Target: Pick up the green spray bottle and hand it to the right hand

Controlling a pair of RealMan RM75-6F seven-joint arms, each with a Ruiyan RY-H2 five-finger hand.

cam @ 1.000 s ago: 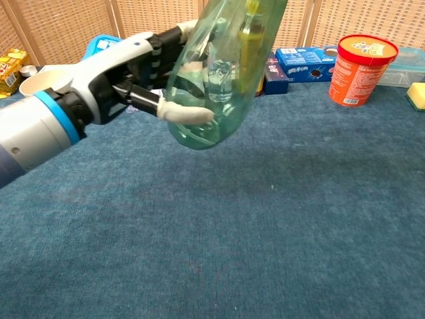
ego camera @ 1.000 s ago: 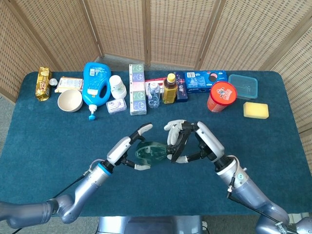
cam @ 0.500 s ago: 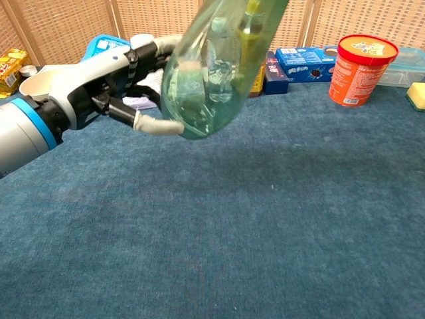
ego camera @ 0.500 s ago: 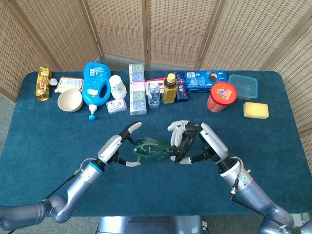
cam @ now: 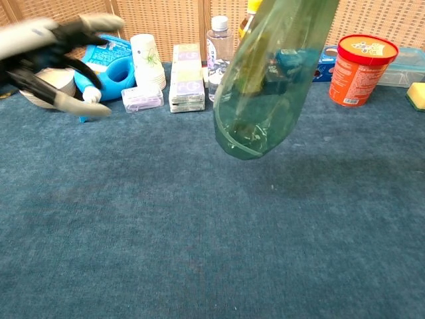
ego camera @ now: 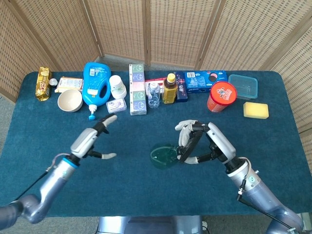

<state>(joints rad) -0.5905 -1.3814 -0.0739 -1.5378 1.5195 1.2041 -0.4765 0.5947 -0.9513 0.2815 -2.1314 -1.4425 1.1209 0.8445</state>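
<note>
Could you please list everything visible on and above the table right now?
Green spray bottle: 1, translucent green, held above mid-table by right hand.
Detergent jug: 1, blue, back left.
Bowl: 1, cream, back left.
Paper cups: 1 stack, white, beside jug.
Water bottle: 1, clear, back centre.
Tea bottle: 1, amber, back centre.
Tub: 1, red-orange, back right.
Sponge: 1, yellow, right.
Table: 1, blue cloth.
Left hand: 1, empty, fingers spread.
Right hand: 1, grips bottle.

The left hand [cam: 53, 63] is motion-blurred; the green spray bottle [cam: 269, 80] runs off the top edge.
</note>
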